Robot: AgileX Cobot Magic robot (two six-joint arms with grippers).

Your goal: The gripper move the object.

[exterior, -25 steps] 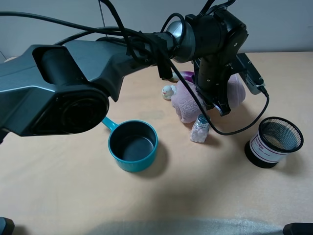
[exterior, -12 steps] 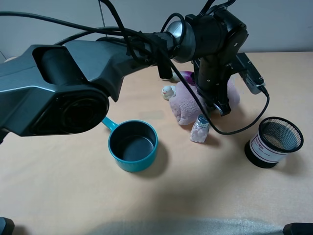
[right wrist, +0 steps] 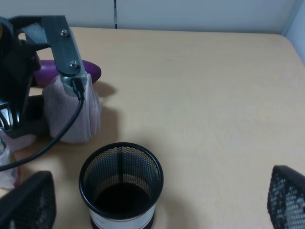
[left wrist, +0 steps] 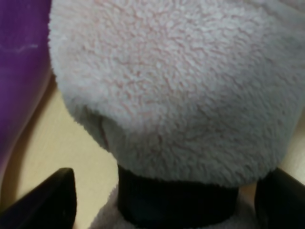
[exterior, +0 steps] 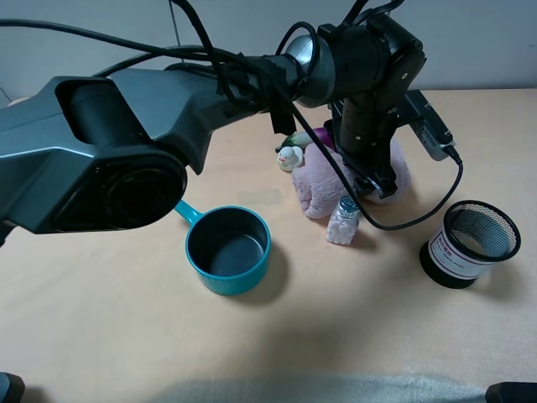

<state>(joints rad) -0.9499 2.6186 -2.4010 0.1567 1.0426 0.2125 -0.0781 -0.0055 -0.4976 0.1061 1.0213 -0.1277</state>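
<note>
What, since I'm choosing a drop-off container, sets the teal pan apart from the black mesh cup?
The teal pan is solid-walled, wide and low; the mesh cup is see-through, narrower and taller. The pan has a side handle; the cup has none and carries a white label. In the high view the pan sits left of the middle, the cup far right. Both stand upright, open-topped and empty.

Left arm (exterior: pixel 101 159): bulky grey shell, black joints | silver wrist ring (exterior: pixel 304 55) | black cables (exterior: pixel 239 67) bundled along it | grey bracket (right wrist: pixel 64 43), two screws | right fingers (right wrist: pixel 28 202): black, dimpled
</note>
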